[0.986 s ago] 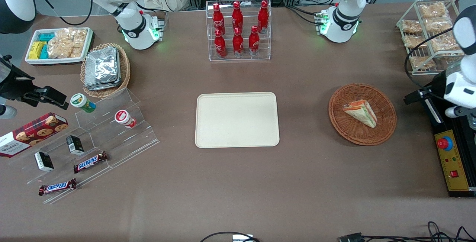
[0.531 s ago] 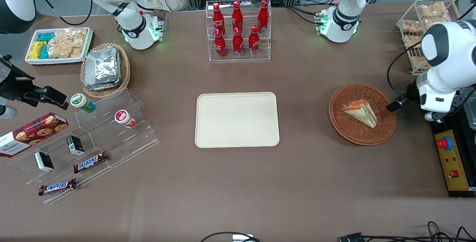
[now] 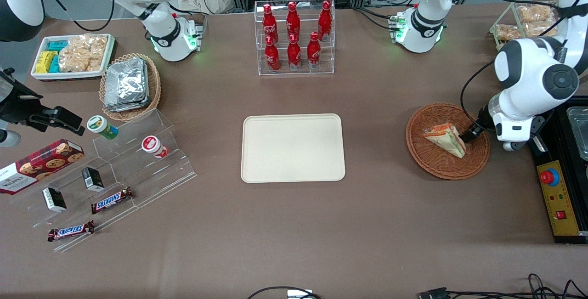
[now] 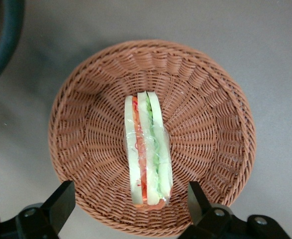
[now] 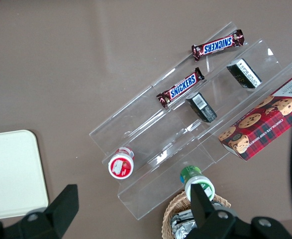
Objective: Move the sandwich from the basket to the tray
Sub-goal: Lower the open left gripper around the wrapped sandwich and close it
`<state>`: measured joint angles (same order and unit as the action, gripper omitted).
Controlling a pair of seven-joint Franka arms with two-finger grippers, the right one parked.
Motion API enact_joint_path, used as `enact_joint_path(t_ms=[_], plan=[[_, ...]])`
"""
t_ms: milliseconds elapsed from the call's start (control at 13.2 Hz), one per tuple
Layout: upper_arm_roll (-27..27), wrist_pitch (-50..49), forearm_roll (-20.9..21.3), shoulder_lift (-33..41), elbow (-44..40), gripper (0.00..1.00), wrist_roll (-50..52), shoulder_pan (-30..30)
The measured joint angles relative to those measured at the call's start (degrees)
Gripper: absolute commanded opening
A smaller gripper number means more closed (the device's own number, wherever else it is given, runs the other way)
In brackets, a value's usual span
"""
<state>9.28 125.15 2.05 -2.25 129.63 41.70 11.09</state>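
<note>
**A:** Going across the front view from its left edge, what matters for the task?

**B:** First, at the middle of the brown tabletop, the flat cream-beige rectangular tray with rounded corners, nothing on it. Well apart from it, toward the working arm's end, sits the round, shallow, reddish-brown wicker basket. The small triangular wedge sandwich in clear wrap lies in the basket's middle.

**A:** And the claw?

**B:** The left arm's black two-finger claw hangs above the basket's edge on the working arm's side, open, gripping nothing. In the wrist view its two fingers stand wide apart, one to each side of the sandwich's near end.

**A:** How does the sandwich lie relative to it?

**B:** Its long axis runs straight away from the claw, across the line between the fingers, so the jaws look set to close on its flat bread faces.

**A:** Its appearance?

**B:** Pale bread slices on edge, with red, orange and green filling stripes between, under glossy film.
</note>
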Motion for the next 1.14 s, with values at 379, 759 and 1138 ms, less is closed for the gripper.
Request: enact_joint_path(t_ms=[379, 759, 1138], plan=[[0.0, 7.8, 0.0, -1.9, 4.8, 1.0, 2.7, -0.9], [0.0, 15.1, 0.0, -3.5, 8.7, 1.0, 3.7, -0.9], [0.0, 20.1, 0.0, -6.2, 10.6, 0.97, 3.9, -0.9]])
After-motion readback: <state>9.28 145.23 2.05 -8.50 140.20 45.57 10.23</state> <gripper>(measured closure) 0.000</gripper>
